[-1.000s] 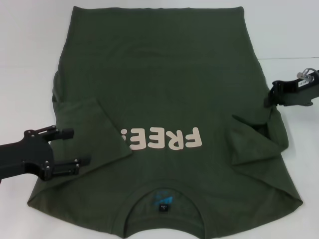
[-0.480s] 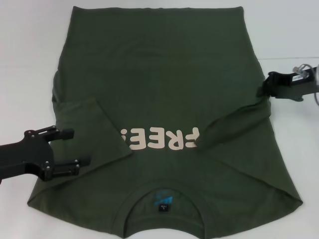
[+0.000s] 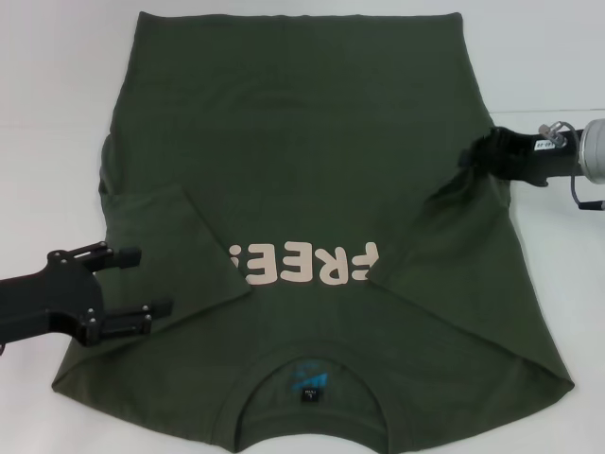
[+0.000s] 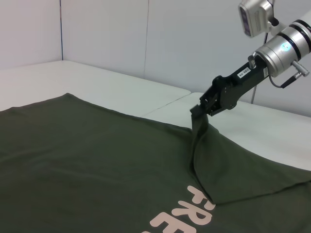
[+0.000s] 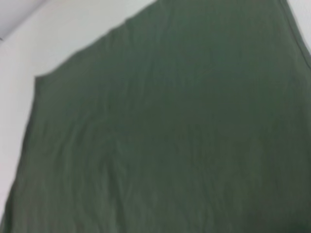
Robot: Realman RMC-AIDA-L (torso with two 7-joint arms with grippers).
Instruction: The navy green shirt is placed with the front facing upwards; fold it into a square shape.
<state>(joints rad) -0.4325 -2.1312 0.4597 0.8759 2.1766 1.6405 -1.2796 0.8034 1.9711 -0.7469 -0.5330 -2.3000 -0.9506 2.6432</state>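
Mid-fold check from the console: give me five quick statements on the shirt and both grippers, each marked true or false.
1. The right gripper is shut on the shirt, pinching a lifted edge of it. True.
2. The left gripper holds a sleeve. False: it is open, beside the shirt's left side, gripping nothing.
3. The "FREE!" print is fully visible. False: folded cloth covers both of its ends.
4. The left sleeve lies folded inward on the shirt's front. True.
5. The collar label faces the far edge of the table. False: the collar is at the near edge, closest to the robot.
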